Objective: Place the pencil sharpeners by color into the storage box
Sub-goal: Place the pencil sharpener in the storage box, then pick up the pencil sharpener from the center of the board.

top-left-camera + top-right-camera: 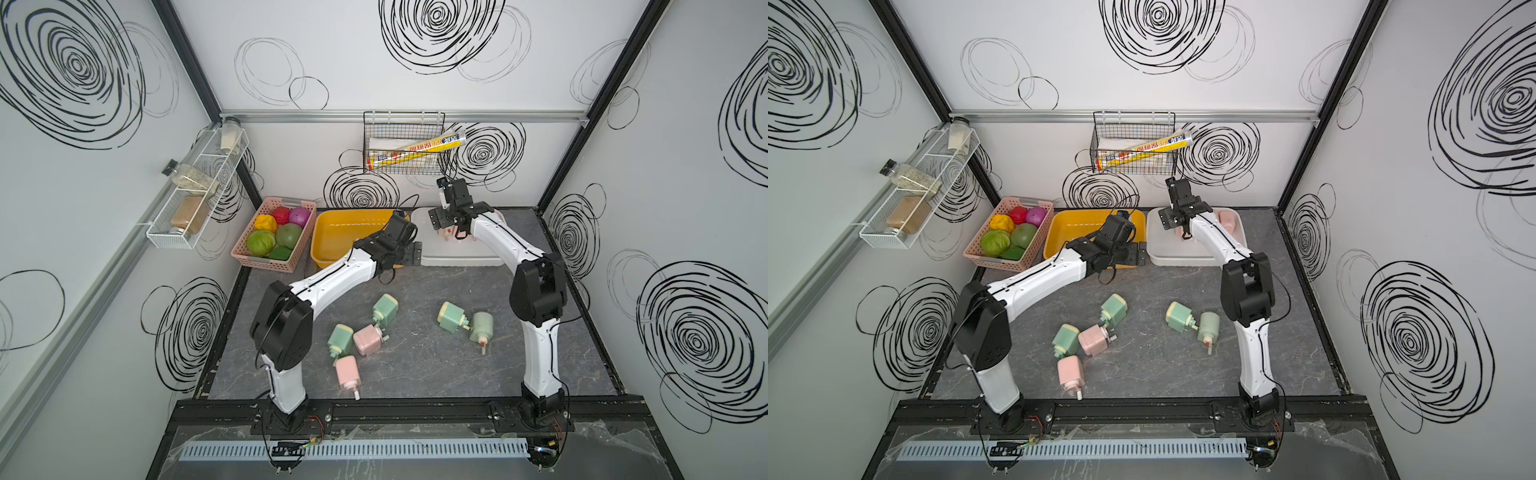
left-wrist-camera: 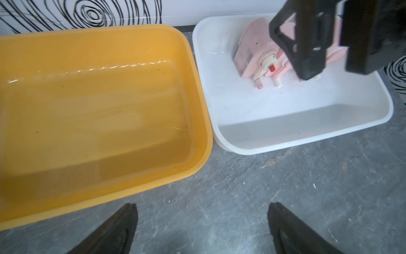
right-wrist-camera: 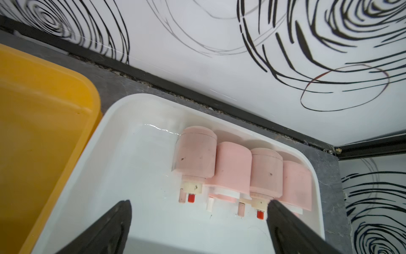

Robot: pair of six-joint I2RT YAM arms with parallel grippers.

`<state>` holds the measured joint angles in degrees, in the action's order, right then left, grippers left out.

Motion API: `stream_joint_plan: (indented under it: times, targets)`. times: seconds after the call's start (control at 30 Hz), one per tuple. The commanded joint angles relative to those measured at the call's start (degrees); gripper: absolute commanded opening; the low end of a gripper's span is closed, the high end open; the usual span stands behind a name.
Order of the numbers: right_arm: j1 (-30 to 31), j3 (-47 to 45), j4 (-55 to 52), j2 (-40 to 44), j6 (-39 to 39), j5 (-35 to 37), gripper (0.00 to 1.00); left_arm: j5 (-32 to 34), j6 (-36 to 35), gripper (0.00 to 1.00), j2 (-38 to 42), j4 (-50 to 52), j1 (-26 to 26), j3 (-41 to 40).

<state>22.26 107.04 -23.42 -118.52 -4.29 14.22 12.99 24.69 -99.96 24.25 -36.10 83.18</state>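
Note:
Several mint green pencil sharpeners [image 1: 385, 309] and two pale pink ones [image 1: 368, 338] lie loose on the grey table in both top views. Several more pink sharpeners [image 3: 194, 154] lie side by side at the far end of the white storage box [image 3: 123, 154]. The yellow storage box [image 2: 92, 105] beside it holds nothing. My right gripper [image 3: 198, 204] hangs open well above the white box, holding nothing. My left gripper [image 2: 202, 211] is open over bare table in front of the gap between the two boxes.
A pink basket [image 1: 249, 259] of toy vegetables stands left of the yellow box. A wire basket [image 1: 405, 143] with a foil roll hangs on the back wall. A white rack [image 1: 199, 195] of jars is fixed to the left wall.

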Motion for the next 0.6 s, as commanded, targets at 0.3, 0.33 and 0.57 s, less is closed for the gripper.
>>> stream_joint_plan:
  times: [0.3, 0.33, 0.57]
  targets:
    - [6.5, -32.5, 14.0, 27.4, -27.2, -45.6, 1.0, 6.0, 16.9, 0.99, 31.1, -1.7, 9.5, -32.3]
    - [9.1, -33.5, 12.6, 28.2, -31.2, -44.5, 1.0, 4.2, 18.5, 0.99, 33.2, -2.4, 11.1, -34.9]
    - [16.8, -34.0, -0.2, 27.7, -45.6, -53.2, 0.97, 2.5, 22.5, 0.99, 41.3, 2.9, 16.2, -41.2]
